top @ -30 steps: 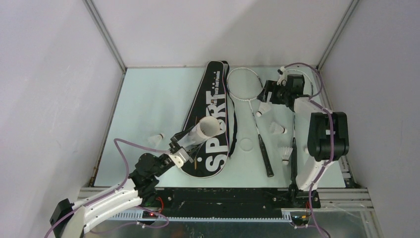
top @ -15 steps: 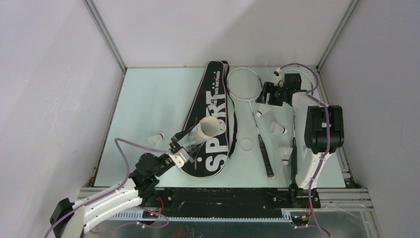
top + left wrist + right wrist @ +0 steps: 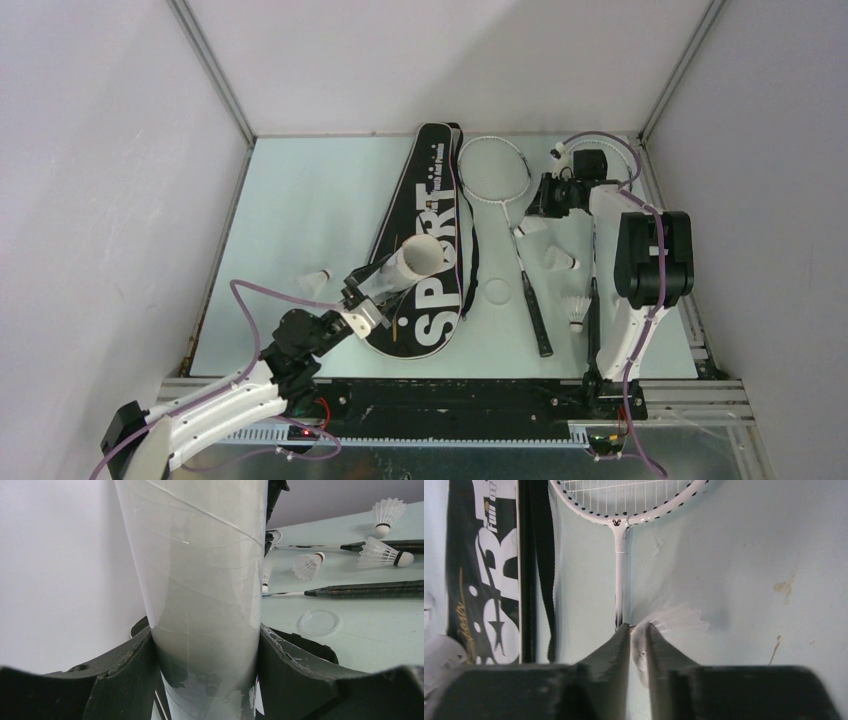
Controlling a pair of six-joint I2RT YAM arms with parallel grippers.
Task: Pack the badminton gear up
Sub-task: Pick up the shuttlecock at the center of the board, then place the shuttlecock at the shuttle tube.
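Jaws of the left gripper (image 3: 206, 647) are clamped on the lower part of the white tube (image 3: 200, 570), which tilts up towards 1 o'clock over the wide end of the black SPORT bag (image 3: 425, 225). Jaws of the right gripper (image 3: 638, 637), out at 1 o'clock on the table, stand almost together, with a blurred feather shuttlecock (image 3: 676, 619) pinched in the narrow slit between them and its skirt fanning towards 3 o'clock in the wrist view, just beside the shaft of the first racket (image 3: 523, 270). That racket lies right of the bag, head towards 12 o'clock and black handle towards 6. A second racket (image 3: 593, 310) lies alongside at 3 o'clock, its head hidden under the right arm. Between the two handles lie a middle shuttlecock (image 3: 562, 261) and a near shuttlecock (image 3: 577, 310); a lone shuttlecock (image 3: 320, 277) lies at 9 o'clock, left of the bag. A clear disc (image 3: 496, 292) lies between the bag and the first racket's handle
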